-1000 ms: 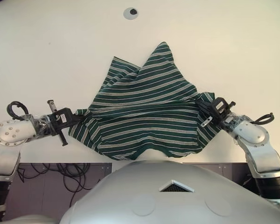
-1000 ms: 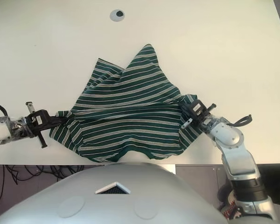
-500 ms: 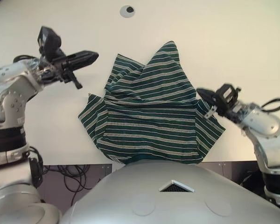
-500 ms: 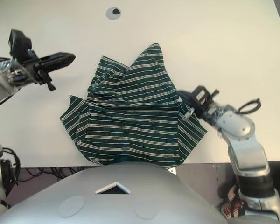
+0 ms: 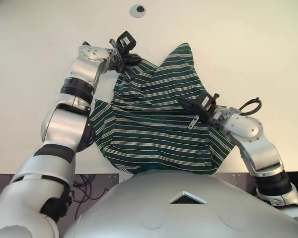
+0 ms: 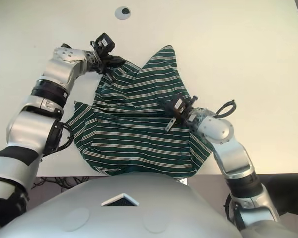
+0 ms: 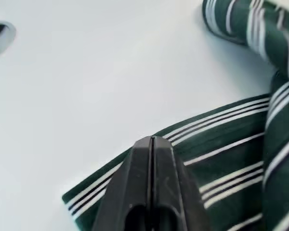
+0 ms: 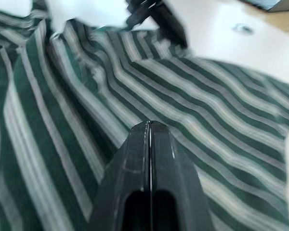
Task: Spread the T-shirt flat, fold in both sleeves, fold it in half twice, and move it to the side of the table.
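The green T-shirt (image 5: 159, 124) with white stripes lies crumpled on the white table (image 5: 248, 49), two corners pointing toward the far side and its collar end at the table's front edge. My left gripper (image 5: 136, 60) is shut, its tip resting over the shirt's far-left corner (image 7: 111, 183), with no cloth seen between the fingers. My right gripper (image 5: 181, 99) is also shut and hovers low over the striped cloth (image 8: 221, 120) right of the shirt's middle.
A round grey grommet (image 5: 137, 10) sits in the table beyond the shirt. White tabletop stretches bare to the left, right and far side. Cables (image 5: 82, 181) hang below the front edge at the left.
Both grippers let go of the stretched shirt sides. The left arm lifted, then swung down to the far-left corner. The right gripper moved inward over the shirt. The shirt slackened.
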Controlling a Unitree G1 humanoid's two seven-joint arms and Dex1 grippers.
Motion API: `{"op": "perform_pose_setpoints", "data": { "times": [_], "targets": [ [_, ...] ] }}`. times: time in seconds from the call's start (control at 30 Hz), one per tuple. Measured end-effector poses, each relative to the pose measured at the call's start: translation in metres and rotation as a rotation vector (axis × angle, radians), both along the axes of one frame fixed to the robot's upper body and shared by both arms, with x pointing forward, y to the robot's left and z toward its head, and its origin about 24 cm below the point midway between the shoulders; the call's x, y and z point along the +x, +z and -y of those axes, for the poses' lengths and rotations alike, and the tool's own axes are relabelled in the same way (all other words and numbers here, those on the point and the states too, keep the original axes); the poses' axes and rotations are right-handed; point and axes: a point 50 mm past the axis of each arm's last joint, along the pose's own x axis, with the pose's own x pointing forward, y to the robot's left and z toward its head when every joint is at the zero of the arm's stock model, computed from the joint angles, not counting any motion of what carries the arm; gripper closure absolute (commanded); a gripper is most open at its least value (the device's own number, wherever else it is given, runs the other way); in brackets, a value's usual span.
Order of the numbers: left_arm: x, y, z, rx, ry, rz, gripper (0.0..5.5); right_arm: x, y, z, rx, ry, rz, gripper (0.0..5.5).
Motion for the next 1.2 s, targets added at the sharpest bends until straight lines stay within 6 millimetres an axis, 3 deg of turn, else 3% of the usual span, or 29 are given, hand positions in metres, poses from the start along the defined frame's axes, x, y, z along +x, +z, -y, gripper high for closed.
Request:
{"op": "perform_pose_setpoints", "data": {
  "times": [0.17, 0.3, 0.47, 0.67, 0.77, 0.83, 0.9, 0.97, 1.03, 1.1, 1.2],
  "targets": [
    [0.004, 0.000, -0.007, 0.107, -0.010, 0.080, 5.50, -0.014, -0.006, 0.016, -0.115, 0.036, -0.030, 5.47],
    [0.007, -0.002, -0.020, 0.196, 0.050, 0.143, 5.50, -0.023, -0.010, 0.016, -0.151, 0.086, -0.025, 5.47],
    [0.007, -0.006, -0.031, 0.223, 0.148, 0.175, 5.50, -0.022, -0.013, 0.012, -0.176, 0.115, 0.013, 5.47],
    [0.010, -0.002, -0.027, 0.130, 0.185, 0.230, 5.50, -0.013, -0.016, 0.005, -0.128, 0.038, 0.040, 5.47],
    [0.019, 0.023, -0.023, -0.123, 0.270, 0.372, 5.50, -0.005, -0.015, 0.004, -0.115, -0.013, 0.063, 5.47],
    [0.029, 0.056, -0.032, -0.288, 0.309, 0.491, 5.50, -0.001, -0.013, 0.009, -0.115, -0.056, 0.080, 5.47],
    [0.030, 0.074, -0.039, -0.354, 0.268, 0.541, 5.50, 0.002, -0.014, 0.008, -0.101, -0.100, 0.081, 5.47],
    [0.018, 0.081, -0.055, -0.410, 0.215, 0.551, 5.50, 0.007, -0.012, 0.009, -0.098, -0.132, 0.087, 5.47],
    [-0.010, 0.063, -0.079, -0.406, 0.224, 0.452, 5.50, 0.009, -0.010, 0.005, -0.061, -0.150, 0.083, 5.47],
    [-0.045, 0.042, -0.103, -0.387, 0.238, 0.319, 5.32, 0.009, -0.008, 0.004, -0.053, -0.148, 0.087, 5.50],
    [-0.100, 0.030, -0.135, -0.375, 0.257, 0.146, 4.96, 0.011, -0.006, -0.007, -0.004, -0.144, 0.097, 5.50]
  ]
}}
